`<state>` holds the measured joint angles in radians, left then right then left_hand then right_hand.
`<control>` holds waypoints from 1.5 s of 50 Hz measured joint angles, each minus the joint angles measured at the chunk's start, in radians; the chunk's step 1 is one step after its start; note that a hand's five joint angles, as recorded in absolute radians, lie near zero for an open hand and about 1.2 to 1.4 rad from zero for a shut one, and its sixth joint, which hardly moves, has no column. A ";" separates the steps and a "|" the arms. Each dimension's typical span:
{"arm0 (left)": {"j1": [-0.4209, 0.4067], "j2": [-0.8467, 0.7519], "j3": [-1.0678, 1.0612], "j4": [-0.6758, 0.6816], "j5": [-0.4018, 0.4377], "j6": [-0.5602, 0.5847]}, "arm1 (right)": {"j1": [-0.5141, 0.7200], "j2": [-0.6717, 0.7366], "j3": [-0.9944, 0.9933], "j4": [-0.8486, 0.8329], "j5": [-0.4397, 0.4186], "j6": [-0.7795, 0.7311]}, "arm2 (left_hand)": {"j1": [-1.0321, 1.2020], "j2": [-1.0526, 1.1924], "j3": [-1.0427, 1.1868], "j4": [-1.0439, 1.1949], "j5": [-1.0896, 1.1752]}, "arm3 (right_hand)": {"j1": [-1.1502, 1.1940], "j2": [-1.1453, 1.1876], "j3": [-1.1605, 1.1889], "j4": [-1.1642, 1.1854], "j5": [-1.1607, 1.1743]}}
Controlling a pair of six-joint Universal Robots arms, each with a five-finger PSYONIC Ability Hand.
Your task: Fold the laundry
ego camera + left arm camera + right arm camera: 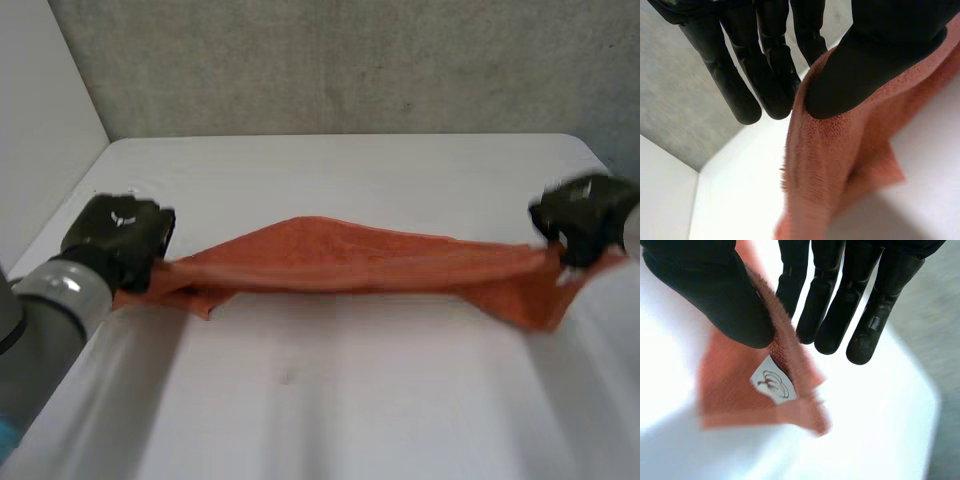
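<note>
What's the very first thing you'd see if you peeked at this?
The orange towel jumps out first, stretched into a long band across the middle of the white table. The black left hand pinches one end and the black right hand pinches the other. Near the right hand's thumb, a small white label shows on the towel's corner.

We take it for a bare robot lab, white table [330, 400], rough grey wall [330, 60], white side panel [40, 110].
</note>
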<state>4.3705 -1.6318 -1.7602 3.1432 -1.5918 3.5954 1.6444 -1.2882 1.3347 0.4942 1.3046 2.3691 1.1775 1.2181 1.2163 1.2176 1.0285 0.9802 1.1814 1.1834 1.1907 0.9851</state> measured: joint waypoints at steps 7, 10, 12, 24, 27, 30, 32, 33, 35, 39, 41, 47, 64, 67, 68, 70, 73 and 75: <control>0.007 0.016 -0.059 -0.109 0.005 0.009 | -0.017 -0.030 0.162 0.112 0.000 -0.188 | 0.000 0.000 0.000 0.000 0.004 | 0.000 0.000 0.000 0.000 0.000; 0.017 -0.079 -0.061 -0.088 0.006 0.021 | -0.023 -0.018 0.211 0.050 -0.001 -0.233 | 0.000 0.000 0.000 0.000 0.004 | 0.000 0.000 0.000 0.000 0.000; 0.018 -0.103 -0.054 -0.075 0.006 0.024 | -0.023 -0.011 0.208 0.033 0.000 -0.234 | 0.000 0.000 0.000 0.000 0.004 | 0.000 0.000 0.000 0.000 0.000; 0.026 -0.424 0.360 0.309 -0.012 0.164 | 0.063 0.221 -0.336 -0.308 0.108 0.013 | 0.017 0.000 0.001 0.000 0.004 | 0.000 0.004 0.001 0.003 0.000; 0.021 -0.407 0.470 0.443 -0.017 0.181 | 0.083 0.223 -0.478 -0.415 0.133 0.083 | 0.017 0.000 0.001 0.000 0.004 | 0.000 0.004 0.001 0.003 0.000; 0.017 -0.359 0.555 0.606 -0.020 0.176 | 0.095 0.194 -0.577 -0.555 0.157 0.157 | 0.018 0.000 0.001 0.000 0.004 | 0.000 0.004 0.001 0.003 0.000; 0.015 -0.316 0.580 0.701 -0.021 0.156 | 0.099 0.151 -0.588 -0.649 0.167 0.200 | 0.018 0.000 0.001 0.000 0.009 | 0.000 0.004 0.001 0.003 0.001; 0.015 -0.301 0.581 0.726 -0.021 0.147 | 0.099 0.133 -0.578 -0.679 0.168 0.214 | 0.019 0.000 0.001 0.000 0.009 | 0.000 0.004 0.001 0.003 0.001; 0.017 -0.263 0.566 0.776 -0.021 0.113 | 0.097 0.087 -0.527 -0.735 0.167 0.238 | 0.024 0.000 0.001 0.000 0.009 | 0.000 0.004 0.001 0.003 0.006; 0.024 -0.220 0.487 0.789 -0.018 0.056 | 0.092 0.027 -0.391 -0.774 0.153 0.255 | 0.025 0.000 0.001 0.000 0.009 | 0.000 0.004 0.001 0.003 0.009; 0.028 -0.210 0.431 0.777 -0.017 0.032 | 0.089 0.004 -0.312 -0.777 0.144 0.257 | 0.025 0.000 0.001 0.000 0.009 | 0.000 0.004 0.002 0.003 0.009; 0.040 -0.210 0.224 0.732 -0.012 0.002 | 0.085 -0.031 -0.065 -0.764 0.100 0.253 | 0.025 0.000 0.001 0.000 0.009 | 0.000 0.004 0.004 0.003 0.009; 0.045 -0.414 -0.090 0.719 0.006 0.010 | 0.087 0.076 0.362 -0.757 0.018 0.242 | 0.025 0.000 0.001 0.000 0.009 | 0.000 0.004 0.004 0.003 0.010; 0.048 -0.438 -0.094 0.706 0.006 0.012 | 0.076 0.088 0.398 -0.754 0.020 0.245 | 0.012 -0.027 -0.025 -0.027 -0.009 | 0.000 0.004 0.004 0.003 0.010; 0.049 -0.440 -0.094 0.703 0.006 0.012 | 0.072 0.085 0.401 -0.753 0.021 0.246 | -0.014 -0.061 -0.059 -0.053 -0.036 | 0.000 0.004 0.004 0.003 0.010; 0.053 -0.442 -0.094 0.692 0.006 0.012 | 0.056 0.066 0.410 -0.747 0.022 0.249 | -0.175 -0.197 -0.194 -0.196 -0.183 | 0.000 0.004 0.004 0.003 0.010; 0.062 -0.444 -0.093 0.678 0.007 0.013 | 0.048 0.054 0.414 -0.743 0.022 0.251 | -0.258 -0.307 -0.304 -0.307 -0.290 | 0.000 0.004 0.004 0.003 0.010; 0.068 -0.445 -0.092 0.669 0.008 0.013 | 0.013 0.012 0.425 -0.721 0.017 0.254 | -0.410 -0.440 -0.427 -0.429 -0.417 | 0.000 0.004 0.004 0.003 0.010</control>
<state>4.4383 -2.0772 -1.8522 3.8126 -1.5842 3.6080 1.6569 -1.2766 1.7598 -0.2268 1.3221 2.6229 0.7672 0.7785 0.7897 0.7883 0.6116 0.9803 1.1854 1.1875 1.1940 0.9950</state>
